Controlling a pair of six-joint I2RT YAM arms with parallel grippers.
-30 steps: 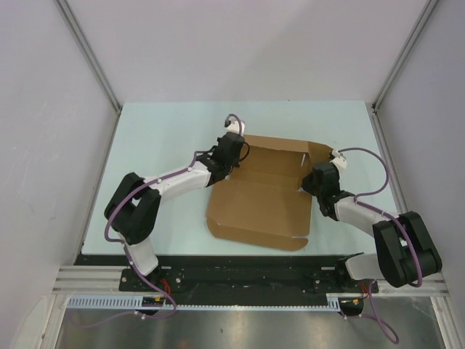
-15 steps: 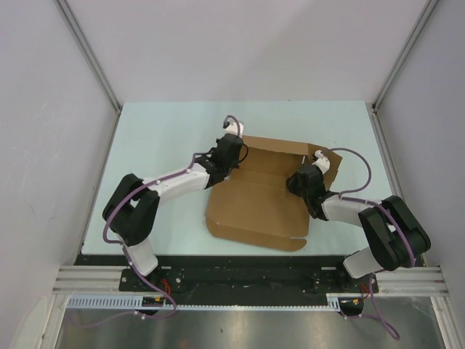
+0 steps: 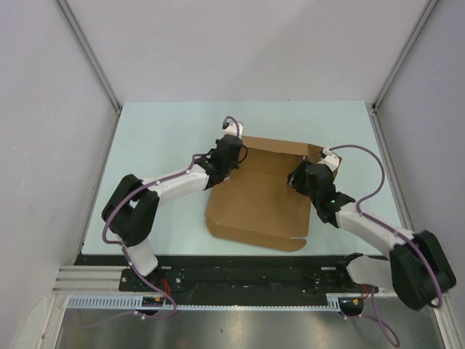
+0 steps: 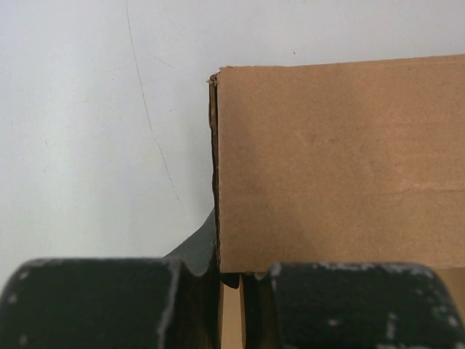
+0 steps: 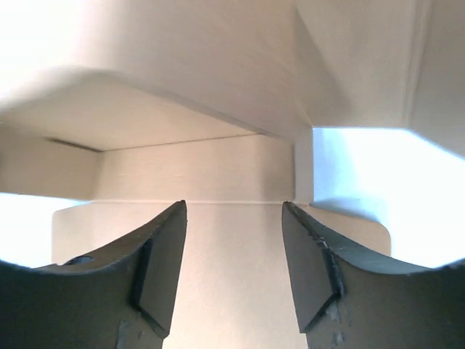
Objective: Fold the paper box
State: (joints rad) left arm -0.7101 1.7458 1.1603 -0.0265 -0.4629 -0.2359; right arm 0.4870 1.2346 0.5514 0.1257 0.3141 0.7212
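Observation:
The paper box (image 3: 258, 200) is a plain brown cardboard sheet, partly folded, lying mid-table with its far side raised as a wall. My left gripper (image 3: 234, 161) is shut on the box's far-left flap; in the left wrist view the cardboard edge (image 4: 320, 160) stands pinched between the jaws (image 4: 232, 283). My right gripper (image 3: 296, 178) is open over the box's right side, near the raised right flap (image 3: 320, 155). In the right wrist view its fingers (image 5: 163, 269) spread apart over pale cardboard panels (image 5: 232, 174), gripping nothing.
The pale green table (image 3: 160, 138) carries the box. Grey enclosure walls and metal posts (image 3: 91, 54) stand on the left, right and far sides. A black rail (image 3: 240, 280) runs along the near edge by the arm bases.
My right arm has risen a little, opening its gripper over the box's right part. My left gripper has stayed clamped on the far-left flap.

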